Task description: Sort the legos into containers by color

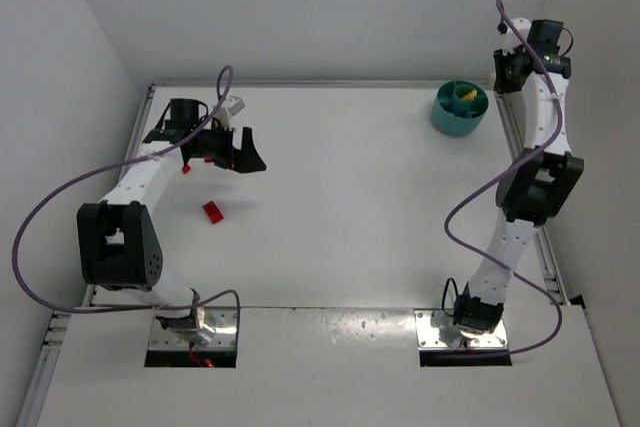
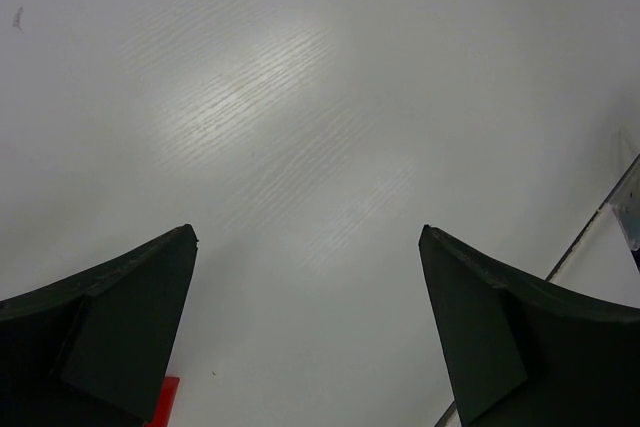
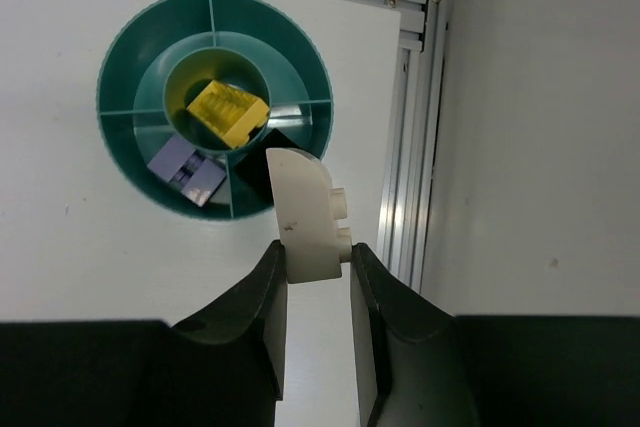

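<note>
White table [image 1: 340,247] carries a round teal tub [image 3: 120,77], split into a centre cup and ring sections. A yellow lego [image 3: 228,112] lies in its centre, a lilac lego [image 3: 186,169] in an outer section. Close by the tub's rim the right gripper [image 3: 318,265] pinches a whitish studded lego [image 3: 308,217]. Far from the tub lies a red lego [image 1: 213,211], near the left gripper [image 2: 308,237], whose jaws stand spread wide
</note>
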Robot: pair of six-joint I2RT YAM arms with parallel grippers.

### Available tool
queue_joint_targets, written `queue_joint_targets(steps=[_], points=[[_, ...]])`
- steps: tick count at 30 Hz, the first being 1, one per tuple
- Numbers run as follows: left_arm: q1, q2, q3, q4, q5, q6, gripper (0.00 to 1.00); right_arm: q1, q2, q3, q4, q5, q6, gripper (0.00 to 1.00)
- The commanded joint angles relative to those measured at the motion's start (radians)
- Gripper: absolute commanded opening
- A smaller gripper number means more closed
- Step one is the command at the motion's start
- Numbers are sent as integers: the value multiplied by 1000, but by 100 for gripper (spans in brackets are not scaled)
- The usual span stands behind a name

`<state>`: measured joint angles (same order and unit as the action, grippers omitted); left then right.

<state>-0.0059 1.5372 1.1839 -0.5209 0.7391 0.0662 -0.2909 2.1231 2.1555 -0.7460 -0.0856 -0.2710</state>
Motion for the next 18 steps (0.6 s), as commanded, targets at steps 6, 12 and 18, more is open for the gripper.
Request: queue_joint_targets(steps=[6, 12, 18], points=[[1, 32, 25, 19, 37, -22, 100, -1, 78, 73, 200, 7, 24, 0], [1, 41, 25, 19, 46, -22, 100, -1, 124, 76, 244, 7, 24, 0], [1, 61, 25, 19, 46, -31, 100, -1, 135, 25, 330, -38, 15, 0]])
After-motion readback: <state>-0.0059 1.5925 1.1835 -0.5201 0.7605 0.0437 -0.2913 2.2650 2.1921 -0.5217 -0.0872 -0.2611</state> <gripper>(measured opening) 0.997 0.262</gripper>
